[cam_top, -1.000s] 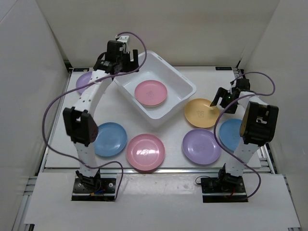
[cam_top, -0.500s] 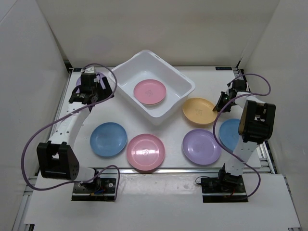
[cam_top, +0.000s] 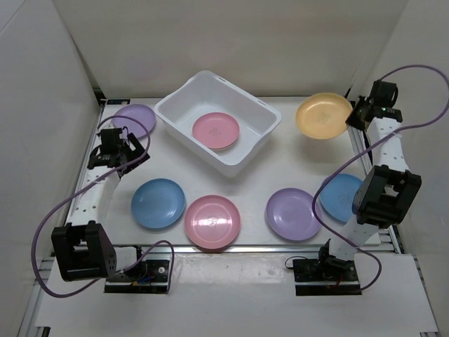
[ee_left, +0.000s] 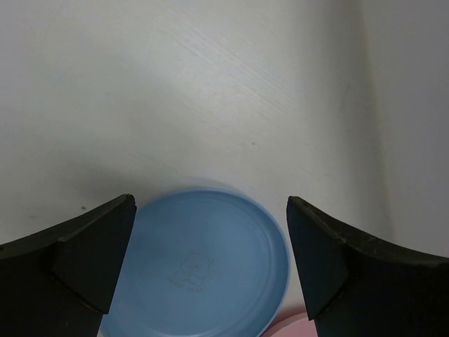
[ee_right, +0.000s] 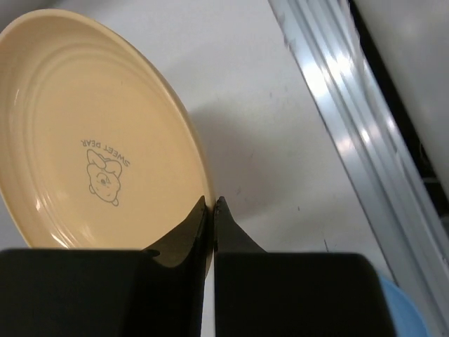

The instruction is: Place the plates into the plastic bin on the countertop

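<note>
At far right, note right gripper (ee_right: 210, 203) pinching only the rim of yellow plate (ee_right: 91, 140), well apart from bin (cam_top: 245, 90). Expect slip or swing in transit; risk of clipping bin rim, or landing askew on pink plate (cam_top: 215, 130) inside. At left, note left gripper (ee_left: 210, 203) spread above blue plate (ee_left: 203, 267).

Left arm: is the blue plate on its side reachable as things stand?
Probably yes. The left gripper faces the blue plate with its jaws open. Nothing lies on the plate or between it and the jaws.
</note>
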{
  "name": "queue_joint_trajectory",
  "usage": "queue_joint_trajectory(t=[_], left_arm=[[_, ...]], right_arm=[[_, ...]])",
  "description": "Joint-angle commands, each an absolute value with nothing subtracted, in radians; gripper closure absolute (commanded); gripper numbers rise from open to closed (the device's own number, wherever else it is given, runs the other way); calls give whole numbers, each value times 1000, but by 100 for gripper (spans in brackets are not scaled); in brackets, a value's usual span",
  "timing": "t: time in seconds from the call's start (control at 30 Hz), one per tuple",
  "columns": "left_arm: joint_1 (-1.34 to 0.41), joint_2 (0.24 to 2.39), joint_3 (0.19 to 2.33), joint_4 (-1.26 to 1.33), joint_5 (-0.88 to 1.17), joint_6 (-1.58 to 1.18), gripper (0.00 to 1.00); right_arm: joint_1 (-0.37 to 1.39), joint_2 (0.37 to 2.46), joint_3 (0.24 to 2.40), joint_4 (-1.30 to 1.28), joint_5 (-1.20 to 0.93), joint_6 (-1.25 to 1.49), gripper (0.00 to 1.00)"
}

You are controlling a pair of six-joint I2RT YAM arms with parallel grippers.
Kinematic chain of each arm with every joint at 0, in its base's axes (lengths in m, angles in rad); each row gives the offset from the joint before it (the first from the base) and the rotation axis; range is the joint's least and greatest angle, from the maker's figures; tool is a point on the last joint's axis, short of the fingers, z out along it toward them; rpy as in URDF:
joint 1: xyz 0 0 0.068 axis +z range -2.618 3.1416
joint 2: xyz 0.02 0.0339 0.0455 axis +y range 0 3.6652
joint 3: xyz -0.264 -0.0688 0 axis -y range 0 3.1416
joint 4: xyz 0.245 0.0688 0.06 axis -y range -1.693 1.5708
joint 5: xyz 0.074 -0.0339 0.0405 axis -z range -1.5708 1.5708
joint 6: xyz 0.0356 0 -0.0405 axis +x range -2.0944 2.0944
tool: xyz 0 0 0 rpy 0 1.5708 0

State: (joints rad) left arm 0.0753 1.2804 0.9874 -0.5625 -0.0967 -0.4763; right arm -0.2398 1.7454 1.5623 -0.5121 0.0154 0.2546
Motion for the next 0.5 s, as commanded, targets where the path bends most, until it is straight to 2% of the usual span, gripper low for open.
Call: queue_joint_trajectory(t=[0.0, 0.17, 0.3, 0.47], left_arm=[[118, 1206, 944, -612, -120, -540, 0], [158, 1161, 862, -614, -86, -578, 0], [163, 1157, 816, -635, -100, -610, 1], [163, 1134, 795, -686, -146, -627, 0]], right_arm=[[-200, 1697, 1713, -526, 18, 244, 100], [-33, 1756, 1853, -538, -35, 189, 100], [107, 1868, 1962, -506, -188, 218, 100], [259, 2018, 2124, -512, -170, 201, 100]])
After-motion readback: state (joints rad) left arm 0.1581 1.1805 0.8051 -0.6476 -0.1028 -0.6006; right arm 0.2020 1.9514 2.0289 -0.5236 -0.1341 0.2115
